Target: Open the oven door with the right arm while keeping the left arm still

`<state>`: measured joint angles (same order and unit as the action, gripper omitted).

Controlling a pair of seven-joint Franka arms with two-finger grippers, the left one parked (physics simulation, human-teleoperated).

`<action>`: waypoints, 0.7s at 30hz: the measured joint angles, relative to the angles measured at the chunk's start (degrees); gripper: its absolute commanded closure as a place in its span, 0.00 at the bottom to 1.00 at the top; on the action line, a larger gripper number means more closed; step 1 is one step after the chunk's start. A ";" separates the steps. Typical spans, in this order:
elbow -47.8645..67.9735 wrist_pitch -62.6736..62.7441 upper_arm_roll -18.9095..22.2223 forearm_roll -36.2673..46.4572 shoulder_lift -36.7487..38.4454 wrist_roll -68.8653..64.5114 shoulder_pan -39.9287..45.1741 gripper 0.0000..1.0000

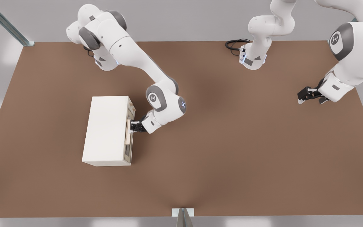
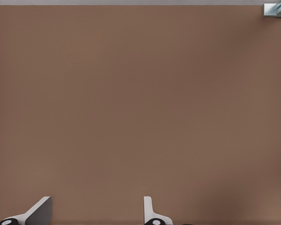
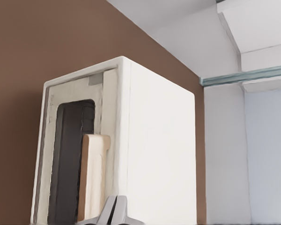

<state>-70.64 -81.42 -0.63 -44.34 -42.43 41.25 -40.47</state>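
Note:
The oven [image 1: 107, 129] is a cream-white box on the brown table, toward the front view's left. Its windowed face looks toward the front view's right. The oven door [image 1: 130, 151] lies flat against that face, with its pale beige bar handle [image 1: 127, 132] standing out from it. My gripper [image 1: 132, 126] is right at the handle's upper part. In the right wrist view the door's dark glass [image 3: 70, 154] and the handle [image 3: 93, 173] fill the near face of the oven [image 3: 159, 154]. The gripper [image 3: 115, 211] is shut, fingertips pressed together beside the handle's edge.
A small knob strip [image 1: 131, 108] sits on the oven's face beyond the door. The parked arm's gripper [image 1: 307, 94] hangs over the table at the front view's right. A black cable [image 1: 235, 44] lies by the far edge. A metal post [image 1: 183, 217] stands at the near edge.

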 measured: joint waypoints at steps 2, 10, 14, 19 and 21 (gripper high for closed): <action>-0.04 0.62 0.00 0.14 -0.87 0.55 0.06 0.88; -0.87 1.76 0.00 1.84 -1.99 1.84 1.61 0.88; -0.87 1.95 -0.11 2.10 -2.40 2.10 1.79 0.88; -0.84 2.06 -0.37 2.35 -2.70 2.45 1.67 0.88; -0.64 2.13 -0.40 3.33 -2.98 2.65 0.67 0.88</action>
<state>-71.28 -79.29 -1.03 -41.01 -45.41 43.90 -39.81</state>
